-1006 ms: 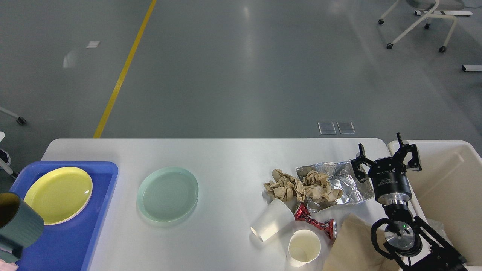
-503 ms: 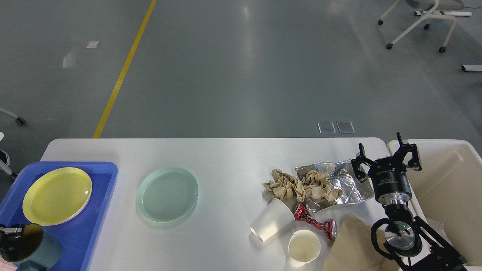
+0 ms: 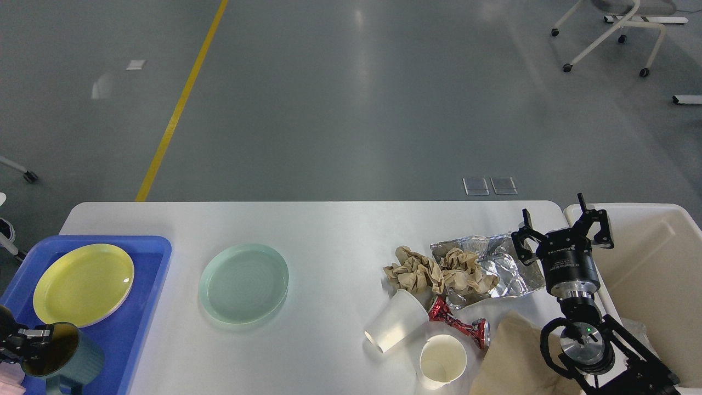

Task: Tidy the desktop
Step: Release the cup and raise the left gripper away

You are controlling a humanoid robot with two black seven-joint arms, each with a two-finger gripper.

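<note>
Since earlier, teal mug [image 3: 63, 356] lowered onto blue tray [image 3: 156, 263], left gripper [image 3: 24, 343] pinching its rim. Right gripper [image 3: 565, 233] spread, idle, nearer the crumpled paper [image 3: 433, 271] lying right on the desktop [image 3: 329, 230].

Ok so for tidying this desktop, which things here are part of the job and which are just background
Part of the job:
desktop
green plate
crumpled brown paper
foil wrapper
two paper cups
red wrapper
dark mug at the left gripper
blue tray holding the yellow plate
cream bin

Just background:
wheeled chair
yellow floor line
</note>
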